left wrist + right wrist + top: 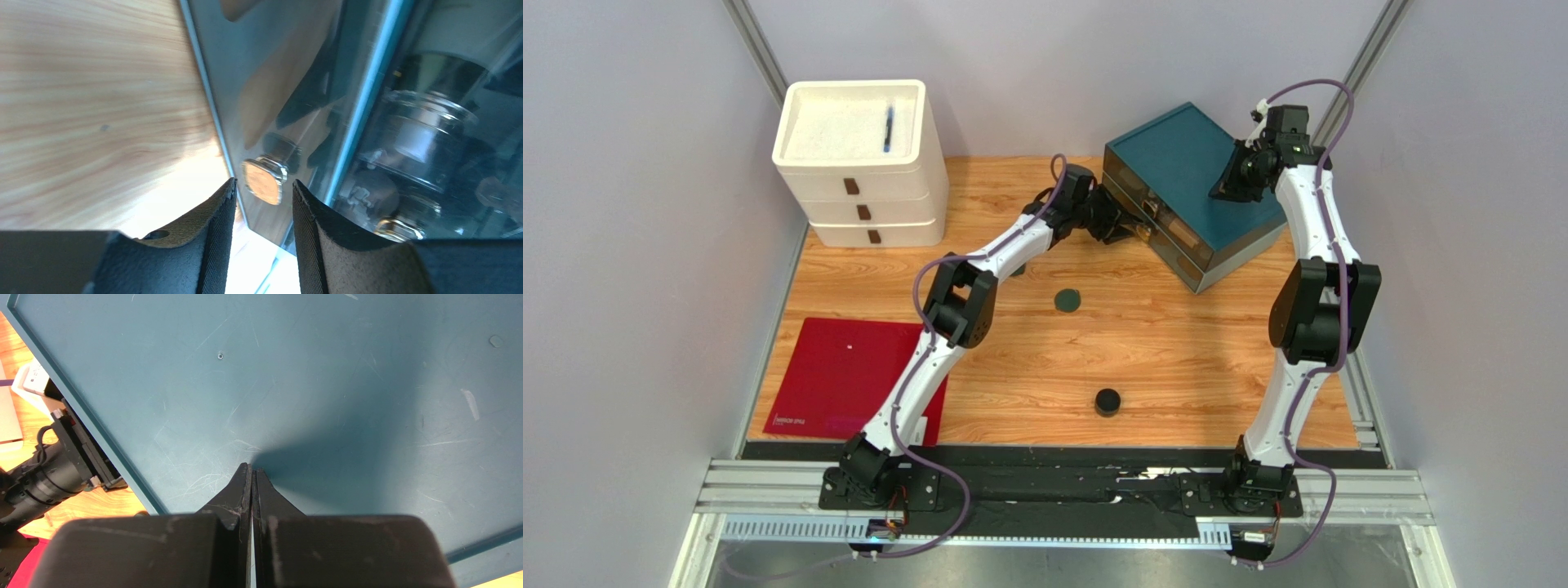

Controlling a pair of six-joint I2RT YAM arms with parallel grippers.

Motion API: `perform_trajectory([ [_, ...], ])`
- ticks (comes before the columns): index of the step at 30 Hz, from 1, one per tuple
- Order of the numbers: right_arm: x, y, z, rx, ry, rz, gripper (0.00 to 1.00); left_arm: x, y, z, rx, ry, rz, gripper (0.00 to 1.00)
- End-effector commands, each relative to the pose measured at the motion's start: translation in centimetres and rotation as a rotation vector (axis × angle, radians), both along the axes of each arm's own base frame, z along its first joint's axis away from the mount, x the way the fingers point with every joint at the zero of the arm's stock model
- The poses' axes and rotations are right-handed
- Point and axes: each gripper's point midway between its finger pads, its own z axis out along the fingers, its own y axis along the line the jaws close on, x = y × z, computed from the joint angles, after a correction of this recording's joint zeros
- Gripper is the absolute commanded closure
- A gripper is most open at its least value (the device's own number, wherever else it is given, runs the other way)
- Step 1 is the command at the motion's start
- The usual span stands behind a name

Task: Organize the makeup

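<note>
— How is the left gripper (263, 187) seen?
— Its fingers are parted to a middling gap, and nothing is clamped. A coppery knob (263, 179) is framed just past the tips; no contact with it can be made out. The knob is fixed to a translucent drawer front (270, 79) of the teal drawer box (1185, 165).
— And the right gripper (252, 471)?
— It is closed, the fingers pressed together with nothing between them. The tips appear to be set on the box's lid.
— Where is the makeup found?
— A clear bottle (423, 131) is seen dimly behind the neighbouring drawer front, right of a pale-blue edge. A dark-green disc (1068, 300) is laid flat on the wooden table (1210, 355), between the two arms. A black round jar (1108, 401) is stood nearer the bases, apart from the disc.
— What else is shown?
— A white drawer unit (860, 184) is placed at the far left, with a blue pen (889, 129) laid in its top tray. A red mat (842, 368) is spread at the near left.
</note>
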Motion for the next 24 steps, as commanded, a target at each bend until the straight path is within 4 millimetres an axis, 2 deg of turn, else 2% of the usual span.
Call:
perform_trajectory([
  [1,-4.1,-1.8,-6.8,-0.051,0.266,-0.04,1.0,0.2,-0.8,3.5,-0.022,-0.05,-0.004,0.57],
  [6,-4.1,-1.8,-6.8,-0.051,0.268,-0.04,1.0,-0.7,-1.3,2.8,0.034,-0.043,-0.006,0.6],
  [13,-4.1,-1.8,-6.9,-0.05,0.268,-0.043,1.0,-2.6,-1.3,-0.4,0.112,0.034,-0.041,0.6],
  [19,-4.2,-1.7,-6.9,-0.048,0.269,-0.042,1.0,-2.9,-1.8,-1.0,0.112,0.055,-0.022,0.58],
  [24,-4.3,-1.7,-6.9,-0.048,0.271,-0.04,1.0,-2.4,-1.7,-0.6,0.117,0.039,0.002,0.57],
])
